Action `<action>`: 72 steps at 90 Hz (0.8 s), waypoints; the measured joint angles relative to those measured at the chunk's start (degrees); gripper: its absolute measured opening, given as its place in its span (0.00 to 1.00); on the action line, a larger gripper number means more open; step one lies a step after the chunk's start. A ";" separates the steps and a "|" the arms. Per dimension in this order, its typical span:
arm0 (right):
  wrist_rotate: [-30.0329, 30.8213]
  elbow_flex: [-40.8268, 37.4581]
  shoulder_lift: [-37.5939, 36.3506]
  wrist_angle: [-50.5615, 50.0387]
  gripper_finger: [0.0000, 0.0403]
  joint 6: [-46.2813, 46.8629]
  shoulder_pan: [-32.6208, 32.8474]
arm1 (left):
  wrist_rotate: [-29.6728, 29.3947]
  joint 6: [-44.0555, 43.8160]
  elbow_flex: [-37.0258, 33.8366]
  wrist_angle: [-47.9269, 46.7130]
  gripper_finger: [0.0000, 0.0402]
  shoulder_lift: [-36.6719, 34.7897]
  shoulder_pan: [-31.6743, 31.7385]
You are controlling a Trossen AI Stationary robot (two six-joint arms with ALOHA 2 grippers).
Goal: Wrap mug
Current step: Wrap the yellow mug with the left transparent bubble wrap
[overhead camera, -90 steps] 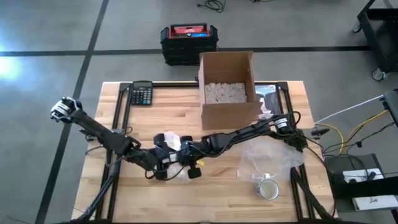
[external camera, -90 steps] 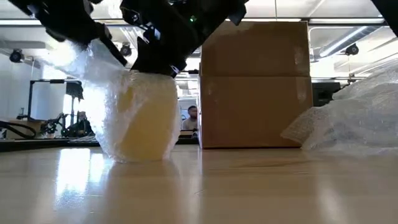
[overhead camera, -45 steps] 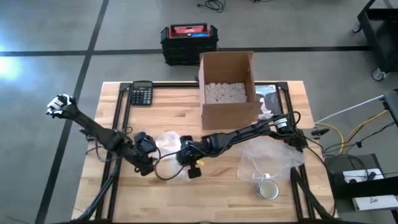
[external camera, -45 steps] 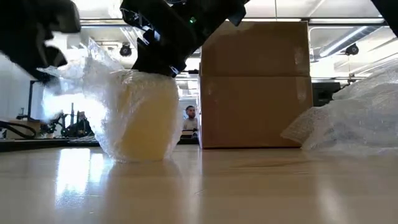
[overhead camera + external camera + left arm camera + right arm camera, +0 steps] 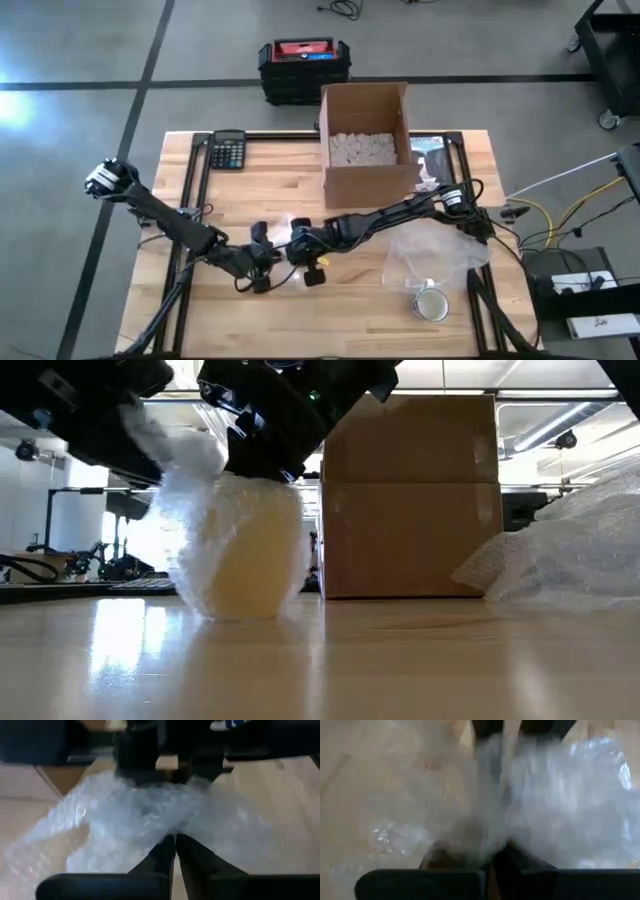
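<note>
The mug (image 5: 245, 560), pale yellow, stands upright on the wooden table (image 5: 250, 190) inside a cover of clear bubble wrap (image 5: 145, 815). My left gripper (image 5: 267, 256) is at its left side, shut on a bunch of the wrap. My right gripper (image 5: 297, 244) comes from the right and is shut on the wrap at the mug's top (image 5: 265, 465). The two grippers face each other closely across the bundle. My left gripper pinches a gathered bunch of bubble wrap (image 5: 172, 831) between its two fingers, coming from the table's left at a downward slant. The bunch (image 5: 185, 450) rises above the mug's left shoulder, and the mug stays on the table. My right gripper pinches gathered wrap (image 5: 495, 837) above the mug's top, slanting down from the table's right. The wrap spreads away from the fingers over the mug. Whether the fingers touch the mug itself is hidden by the wrap.
A cardboard box (image 5: 365, 140) stands behind the mug, toward the far edge. A loose sheet of bubble wrap (image 5: 440, 250) and a second mug (image 5: 431, 303) lie at the near right. A calculator (image 5: 228, 150) sits at the far left corner.
My left gripper, open a second ago, drew back toward the table's left edge, then came back to the mug and shut on the loose flap of wrap. That flap, which stuck out at the left, is now bunched up over the mug's shoulder. The mug slid slightly.
</note>
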 joint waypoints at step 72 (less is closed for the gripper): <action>3.04 12.49 -6.24 -22.84 0.00 -3.16 -0.02 | -0.59 2.58 3.87 -1.24 0.00 3.13 0.83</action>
